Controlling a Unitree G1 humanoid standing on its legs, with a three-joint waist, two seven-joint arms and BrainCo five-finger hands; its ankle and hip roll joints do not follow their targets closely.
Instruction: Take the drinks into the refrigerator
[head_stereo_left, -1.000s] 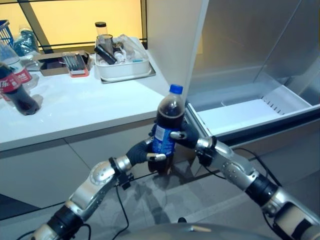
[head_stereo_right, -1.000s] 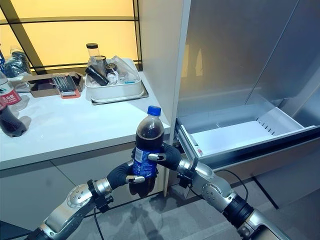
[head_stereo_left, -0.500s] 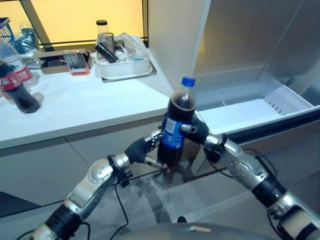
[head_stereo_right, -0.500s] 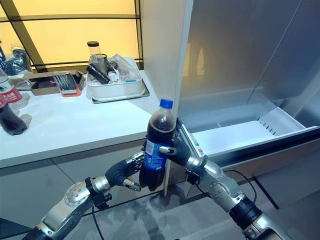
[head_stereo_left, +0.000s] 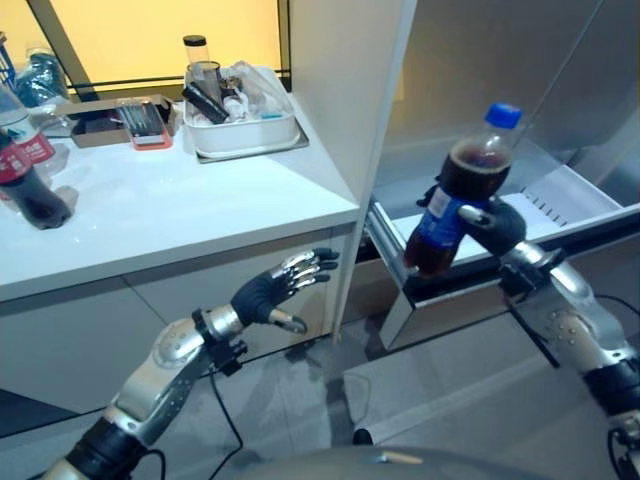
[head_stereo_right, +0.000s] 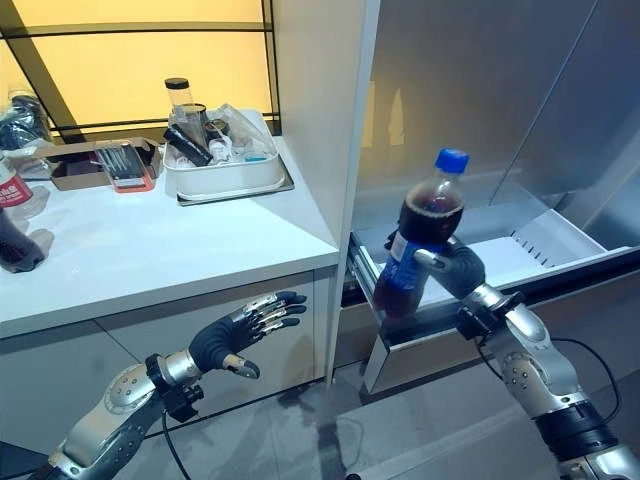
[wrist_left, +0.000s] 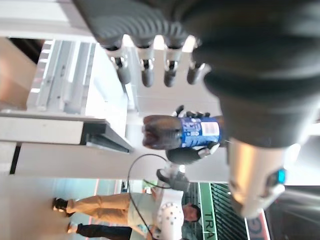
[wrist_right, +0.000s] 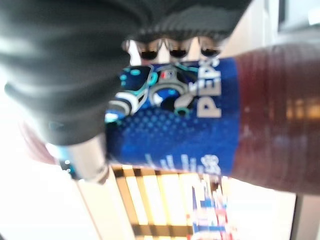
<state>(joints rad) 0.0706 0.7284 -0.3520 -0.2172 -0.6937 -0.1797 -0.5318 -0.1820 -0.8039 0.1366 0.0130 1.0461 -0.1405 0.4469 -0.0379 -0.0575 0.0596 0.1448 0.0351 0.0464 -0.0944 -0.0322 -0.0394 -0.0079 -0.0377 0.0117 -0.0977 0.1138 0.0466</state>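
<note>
The right hand (head_stereo_right: 455, 268) is clamped round one blue-capped cola bottle (head_stereo_right: 412, 245), tilted above the open refrigerator drawer (head_stereo_right: 470, 262). The left hand (head_stereo_right: 232, 336) hangs spread, fingers apart, empty. Perhaps two more bottles (head_stereo_left: 25, 160) stand on the white surface (head_stereo_left: 170, 215).

A white rectangular plastic tub (head_stereo_right: 222, 178) of jumbled utensils sits on the white countertop (head_stereo_right: 150, 250). Beside it lies a flat brown tray (head_stereo_right: 85, 162).
</note>
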